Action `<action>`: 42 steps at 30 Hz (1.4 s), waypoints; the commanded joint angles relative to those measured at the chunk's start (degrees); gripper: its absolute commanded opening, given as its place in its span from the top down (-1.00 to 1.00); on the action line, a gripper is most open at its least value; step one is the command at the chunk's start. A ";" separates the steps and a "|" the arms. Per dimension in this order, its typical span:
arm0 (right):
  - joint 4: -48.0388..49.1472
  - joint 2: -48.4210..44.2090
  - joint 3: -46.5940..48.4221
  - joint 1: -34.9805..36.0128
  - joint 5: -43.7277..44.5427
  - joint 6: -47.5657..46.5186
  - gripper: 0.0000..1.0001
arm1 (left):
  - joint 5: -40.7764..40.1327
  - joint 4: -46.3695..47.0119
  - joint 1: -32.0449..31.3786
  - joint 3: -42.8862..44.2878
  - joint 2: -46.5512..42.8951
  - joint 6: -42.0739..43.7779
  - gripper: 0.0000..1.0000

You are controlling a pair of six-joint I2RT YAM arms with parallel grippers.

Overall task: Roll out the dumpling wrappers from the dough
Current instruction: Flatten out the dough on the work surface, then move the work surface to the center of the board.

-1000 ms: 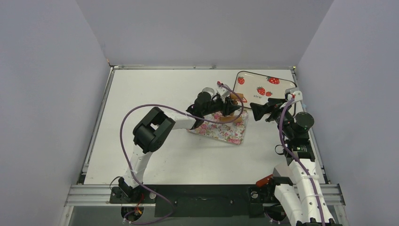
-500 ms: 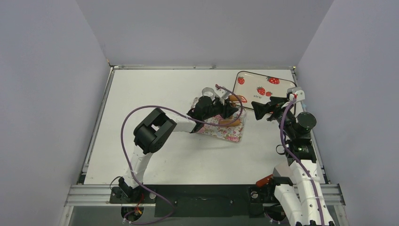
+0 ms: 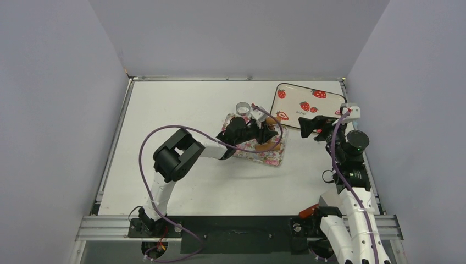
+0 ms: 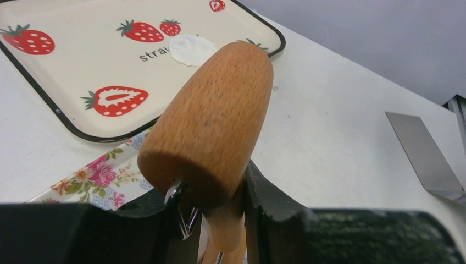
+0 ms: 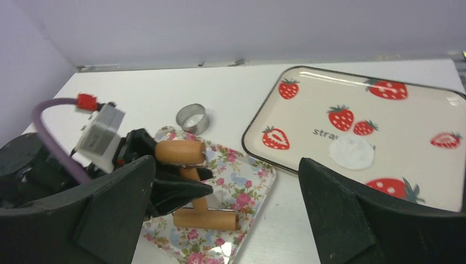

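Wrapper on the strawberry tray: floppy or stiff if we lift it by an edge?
Probably floppy: the wrapper looks thin and lies flush on the strawberry tray, so an edge pinch would likely fold or stretch it. It may also cling to the glossy tray; sliding the spatula blade underneath seems safer. Likely very light.

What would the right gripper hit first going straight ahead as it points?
The right gripper would likely reach the floral tray first, near the wooden roller; depth is unclear.
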 commanded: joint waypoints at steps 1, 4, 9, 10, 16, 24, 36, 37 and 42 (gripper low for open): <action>-4.03 1.28 4.56 -0.88 14.26 7.20 -0.99 | 7.48 -10.24 0.59 3.01 -5.21 4.92 1.00; -5.41 4.90 6.46 -0.99 15.92 9.74 -1.00 | 11.38 -13.72 2.29 4.27 -10.18 5.63 1.00; -14.00 14.72 8.76 0.25 21.84 15.30 -0.83 | 17.11 -19.59 4.90 3.02 -17.11 7.35 1.00; -17.38 16.35 9.20 1.94 23.46 16.44 -0.73 | 17.46 -21.25 5.65 2.46 -18.74 8.36 1.00; -19.27 30.56 9.88 12.95 33.47 20.38 -0.52 | 18.49 -24.32 8.96 1.53 -22.88 9.75 1.00; -15.40 52.07 15.80 15.93 27.88 22.78 -0.15 | 18.30 -22.84 11.96 -4.02 -26.96 11.72 1.00; -12.65 60.83 13.98 17.29 22.76 16.04 0.59 | 14.32 -16.86 12.91 -11.34 -30.77 11.82 1.00; -12.50 60.67 13.45 17.50 23.03 15.37 0.65 | 12.86 -16.59 12.91 -11.53 -31.03 11.92 1.00; -11.42 56.40 9.28 21.93 22.93 12.31 1.00 | 6.99 -14.66 11.59 -13.84 -31.88 11.15 1.00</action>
